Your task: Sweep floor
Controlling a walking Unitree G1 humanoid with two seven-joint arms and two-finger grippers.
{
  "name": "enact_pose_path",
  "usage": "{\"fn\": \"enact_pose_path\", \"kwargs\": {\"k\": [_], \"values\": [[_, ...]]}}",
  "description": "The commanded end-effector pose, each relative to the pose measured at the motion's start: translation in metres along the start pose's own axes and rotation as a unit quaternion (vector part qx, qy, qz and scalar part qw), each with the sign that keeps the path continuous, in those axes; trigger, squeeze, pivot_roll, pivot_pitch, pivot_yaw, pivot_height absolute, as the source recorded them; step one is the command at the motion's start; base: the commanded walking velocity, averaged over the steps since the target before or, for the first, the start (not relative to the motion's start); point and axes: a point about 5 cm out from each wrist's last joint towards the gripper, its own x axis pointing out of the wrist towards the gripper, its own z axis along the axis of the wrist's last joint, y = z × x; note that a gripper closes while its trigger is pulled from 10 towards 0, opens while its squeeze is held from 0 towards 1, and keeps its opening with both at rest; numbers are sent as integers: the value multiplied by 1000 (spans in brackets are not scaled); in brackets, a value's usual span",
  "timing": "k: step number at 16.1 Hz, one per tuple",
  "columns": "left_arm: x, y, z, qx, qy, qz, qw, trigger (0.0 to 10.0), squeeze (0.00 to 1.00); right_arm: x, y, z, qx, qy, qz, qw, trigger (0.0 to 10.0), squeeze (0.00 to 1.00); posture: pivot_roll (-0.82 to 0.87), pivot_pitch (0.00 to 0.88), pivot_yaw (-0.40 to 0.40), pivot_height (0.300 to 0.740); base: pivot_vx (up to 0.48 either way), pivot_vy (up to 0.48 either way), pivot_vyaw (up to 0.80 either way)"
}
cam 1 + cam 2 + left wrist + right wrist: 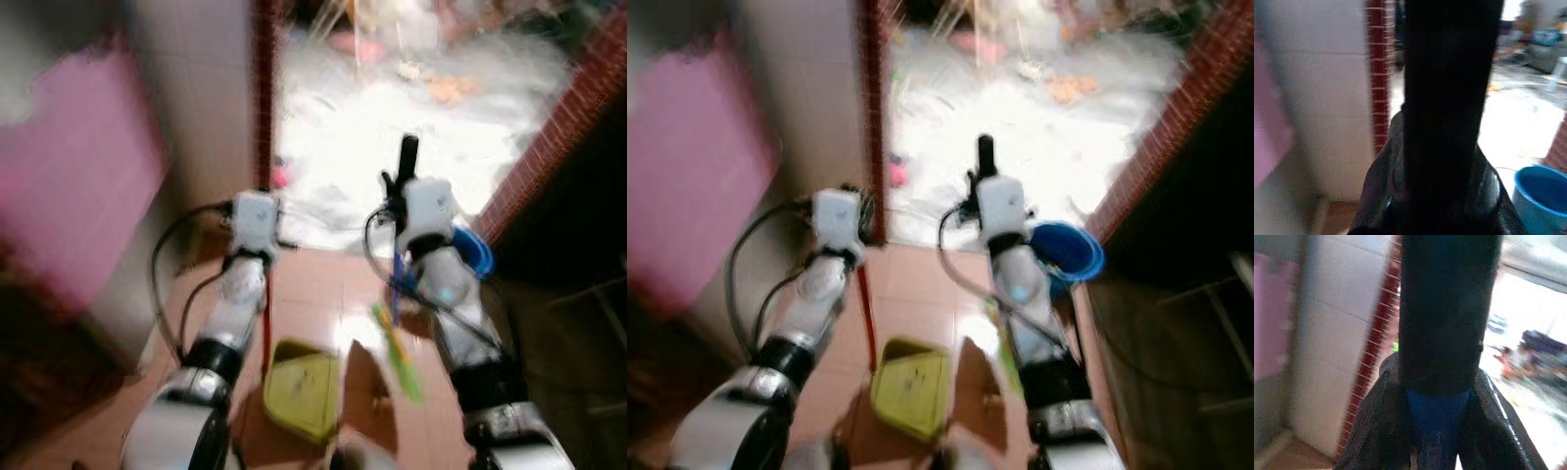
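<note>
Yellow dustpan near, open doorway ahead

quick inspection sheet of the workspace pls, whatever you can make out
surface: reddish tile floor, blurred
job's things: yellow-green dustpan on a red handle; blue handle between the right gripper's fingers; green streak, cannot tell what
clutter: blue bucket by the doorway; bright litter on the pale floor beyond
grippers: left gripper and right gripper raised ahead
cables: black cable beside left arm
surroundings: brick door edge, pink panel
</note>
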Motion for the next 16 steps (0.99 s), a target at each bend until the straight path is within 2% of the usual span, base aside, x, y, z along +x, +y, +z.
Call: {"fn": "enact_pose_path", "kwargs": {"k": [1, 3, 7, 13, 16], "values": [[2, -1, 9, -3, -27, -12, 1000, 10000, 0, 2, -2, 16, -9, -47, -5, 999, 10000, 0, -102, 41, -63, 740, 0, 0, 0], [2, 0, 11, 1, -32, -11, 999, 10000, 0, 2, -3, 16, -18, -48, -6, 999, 10000, 0, -102, 42, -62, 740, 0, 0, 0], [3, 1, 12, -2, -37, -13, 999, 10000, 0, 0, -10, 4, -53, -18, -26, 998, 10000, 0, -100, 32, -67, 740, 0, 0, 0], [0, 5, 10, -9, -36, -16, 999, 10000, 0, 2, -6, -2, -39, -1, -20, 999, 10000, 0, -86, 34, -73, 740, 46, 0, -752], [-1, 5, 9, -9, -31, -16, 999, 10000, 0, 0, -4, -4, -41, 3, -19, 999, 10000, 0, -88, 40, -71, 740, 276, 0, -181]]}}
